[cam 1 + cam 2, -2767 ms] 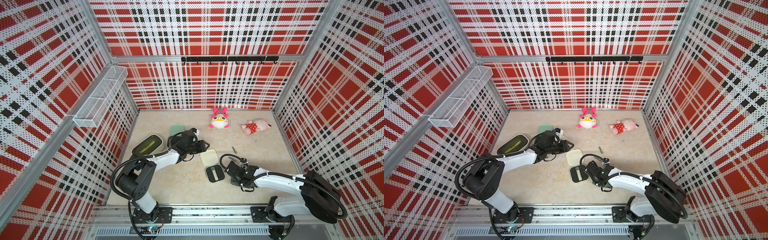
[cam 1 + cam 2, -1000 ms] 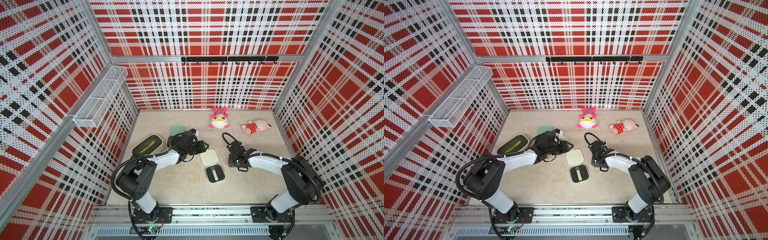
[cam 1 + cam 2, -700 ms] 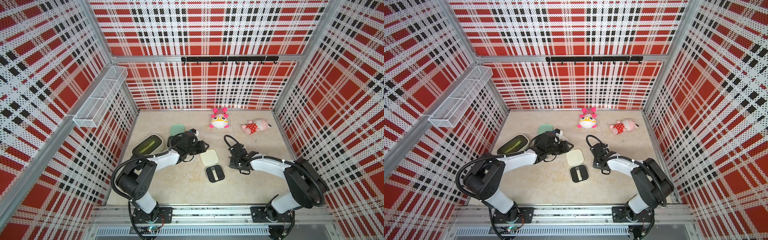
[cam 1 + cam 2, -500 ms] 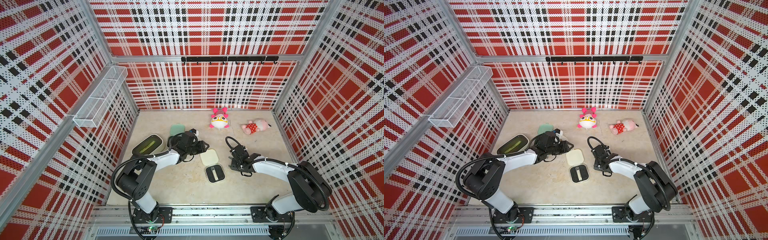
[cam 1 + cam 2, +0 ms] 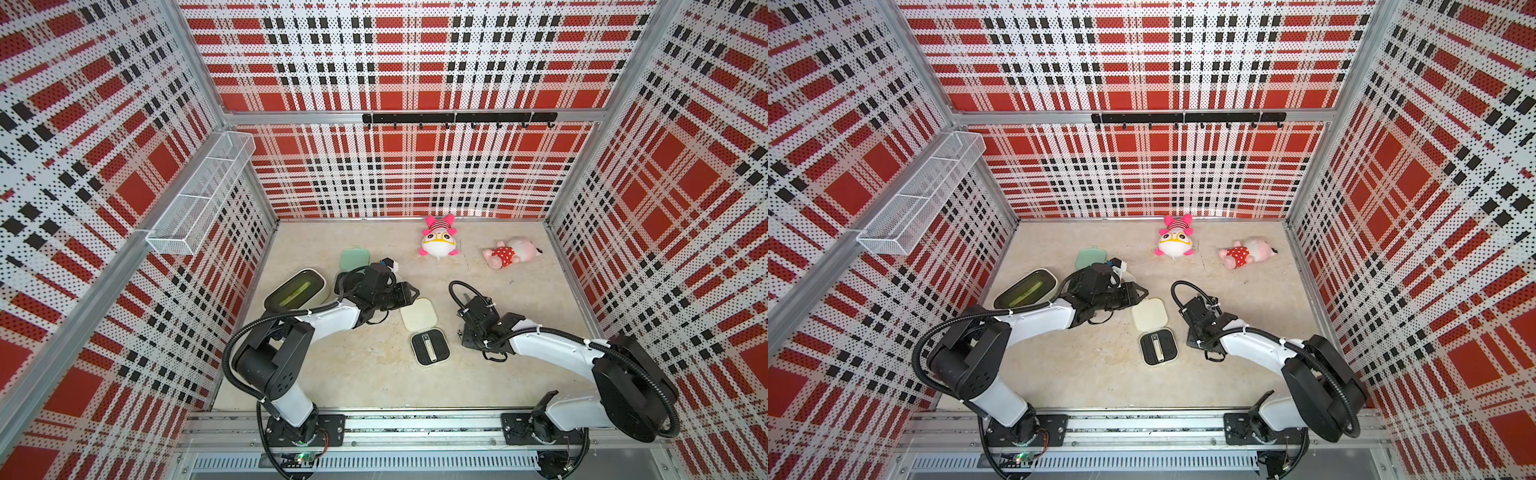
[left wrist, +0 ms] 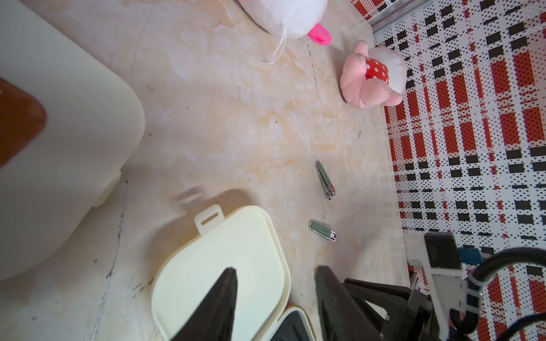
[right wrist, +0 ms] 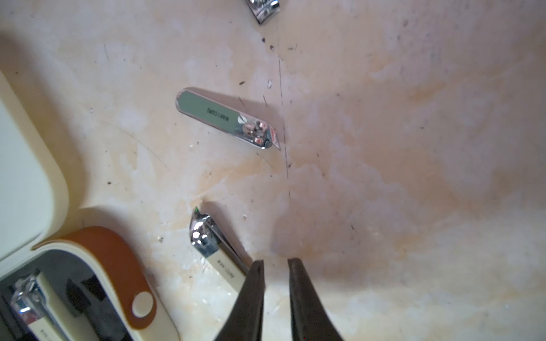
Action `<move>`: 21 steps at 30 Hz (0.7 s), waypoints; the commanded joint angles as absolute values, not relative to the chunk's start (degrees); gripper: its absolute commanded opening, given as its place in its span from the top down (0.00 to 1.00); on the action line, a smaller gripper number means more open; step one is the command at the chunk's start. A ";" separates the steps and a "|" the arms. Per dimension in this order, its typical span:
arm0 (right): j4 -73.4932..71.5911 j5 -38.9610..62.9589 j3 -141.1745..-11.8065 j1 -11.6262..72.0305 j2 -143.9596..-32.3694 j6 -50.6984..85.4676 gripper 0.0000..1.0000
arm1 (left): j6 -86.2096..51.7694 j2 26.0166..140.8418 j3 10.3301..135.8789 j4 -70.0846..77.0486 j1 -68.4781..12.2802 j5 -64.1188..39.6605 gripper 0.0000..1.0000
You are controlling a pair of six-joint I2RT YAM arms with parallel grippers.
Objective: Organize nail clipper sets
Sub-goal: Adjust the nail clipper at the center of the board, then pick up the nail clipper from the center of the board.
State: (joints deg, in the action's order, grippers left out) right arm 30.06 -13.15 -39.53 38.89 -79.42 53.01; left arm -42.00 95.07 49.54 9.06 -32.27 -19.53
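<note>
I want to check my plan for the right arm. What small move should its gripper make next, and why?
Probably shift the right gripper sideways over the cream-handled clipper, opening a little wider. Its jaws stand narrowly apart with nothing between them, and that clipper lies flat on the table just beside one fingertip, close to the open case.

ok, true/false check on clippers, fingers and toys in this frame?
A clipper sits in the open cream case's black insert. True.
The right fingers grip a clipper. False: empty, narrowly apart; a cream-handled clipper lies beside them.
A green-handled clipper lies loose on the floor. True.
Both plush toys lie inside the open case. False: they lie on the floor.
The left fingers are shut. False: apart, above the cream lid.
</note>
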 commanded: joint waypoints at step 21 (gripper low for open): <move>32.52 -9.96 -52.10 39.11 -92.97 40.96 0.68 | -41.92 97.91 49.09 10.37 -34.01 -21.53 0.52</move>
